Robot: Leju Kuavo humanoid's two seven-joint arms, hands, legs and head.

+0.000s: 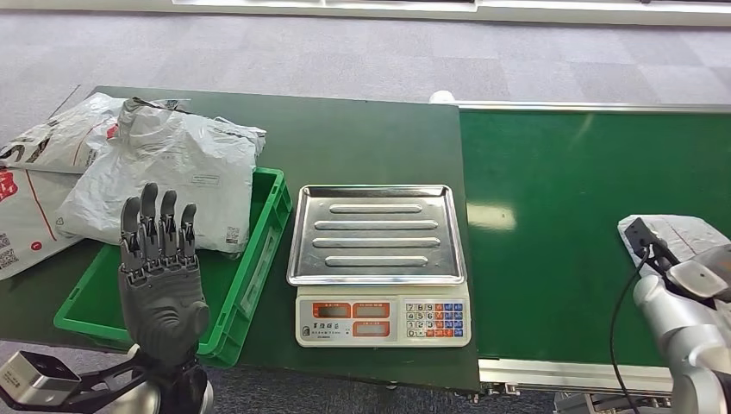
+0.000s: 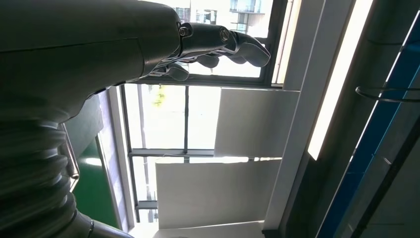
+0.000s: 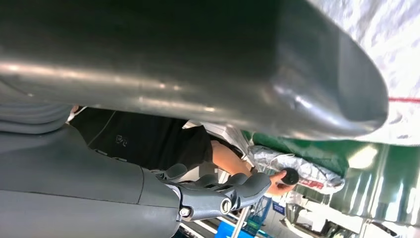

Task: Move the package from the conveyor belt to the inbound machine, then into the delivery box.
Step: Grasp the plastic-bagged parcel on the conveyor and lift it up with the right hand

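Left robot hand (image 1: pixel 162 285) at 8 o'clock, fingers straight, holding nothing; right robot hand (image 1: pixel 700 280) on package (image 1: pixel 681 231) at 3 o'clock, grip unclear

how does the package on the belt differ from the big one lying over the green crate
The package on the belt lies flat at the picture's right edge, partly hidden by the right hand. The package on the green crate is partly hidden by the left hand, puffed up and crumpled, overhanging the crate's far rim. Both are grey-white plastic mailers.
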